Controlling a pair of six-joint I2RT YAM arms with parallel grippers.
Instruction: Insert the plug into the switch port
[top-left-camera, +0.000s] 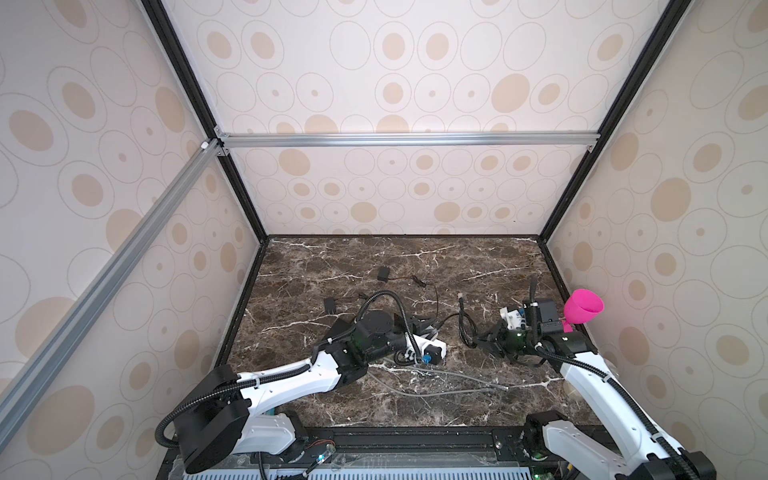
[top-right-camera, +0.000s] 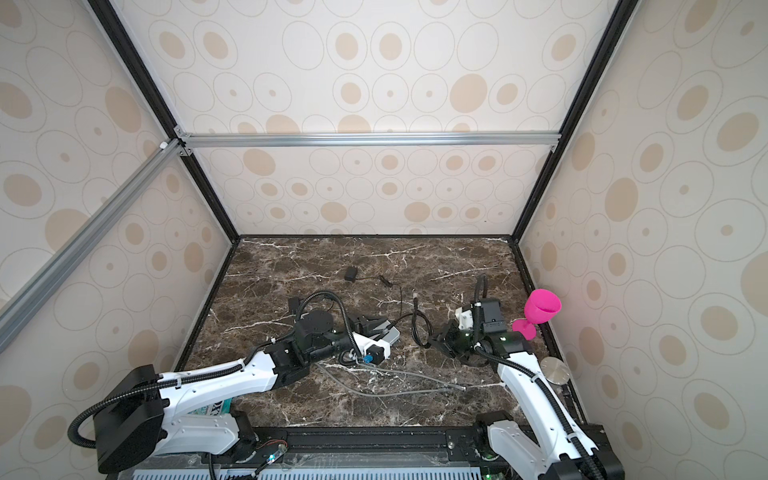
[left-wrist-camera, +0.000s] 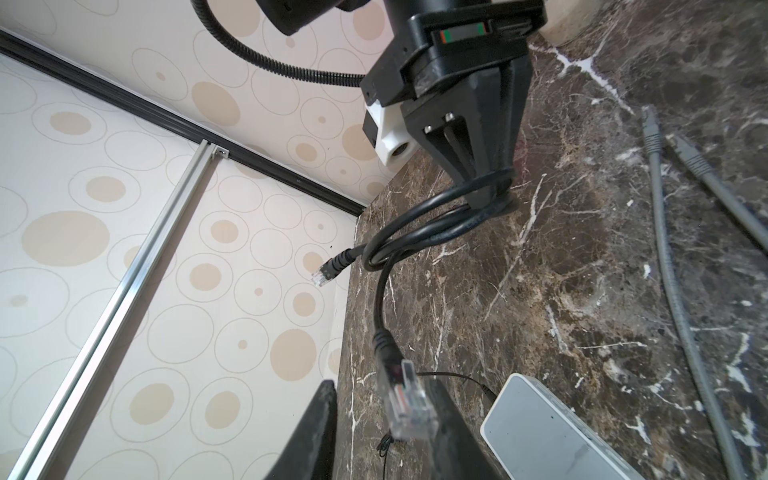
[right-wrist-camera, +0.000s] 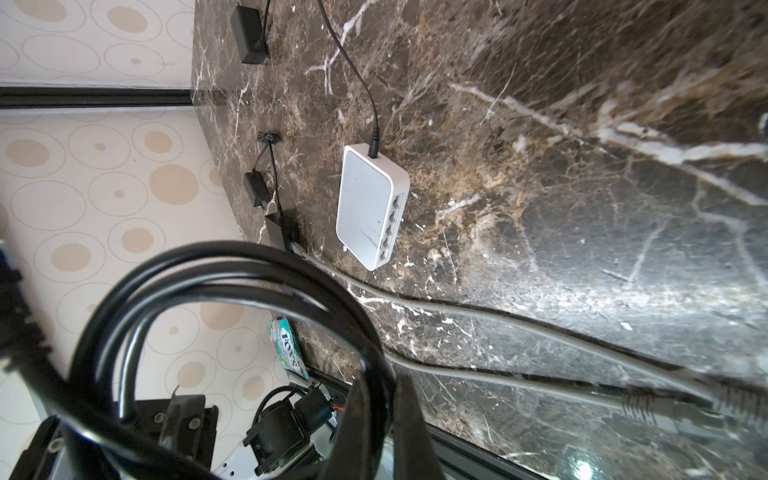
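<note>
In the left wrist view the clear plug (left-wrist-camera: 409, 409) of the black cable (left-wrist-camera: 415, 232) sits between the partly spread fingers (left-wrist-camera: 457, 440) of the left end effector (left-wrist-camera: 384, 388). It is just beside the white switch (left-wrist-camera: 552, 432) on the counter (left-wrist-camera: 582, 270). I cannot tell if the fingers pinch it. The right end effector (left-wrist-camera: 484, 193) is closed on the cable's coil.

The table (top-left-camera: 374, 270) is dark brown marble with white veins. The walls (top-left-camera: 415, 83) are cream, patterned with tan ovals inside thin grey rings. The switch (right-wrist-camera: 365, 208) is white with a pale grey top. Near the switch, the coiled cable (left-wrist-camera: 446, 235) is black, its plug (left-wrist-camera: 409, 407) clear, two loose cables (right-wrist-camera: 436, 305) grey, and an adapter (right-wrist-camera: 248, 35) black. Well apart from the switch is a hot-pink cup (top-left-camera: 582, 307).
</note>
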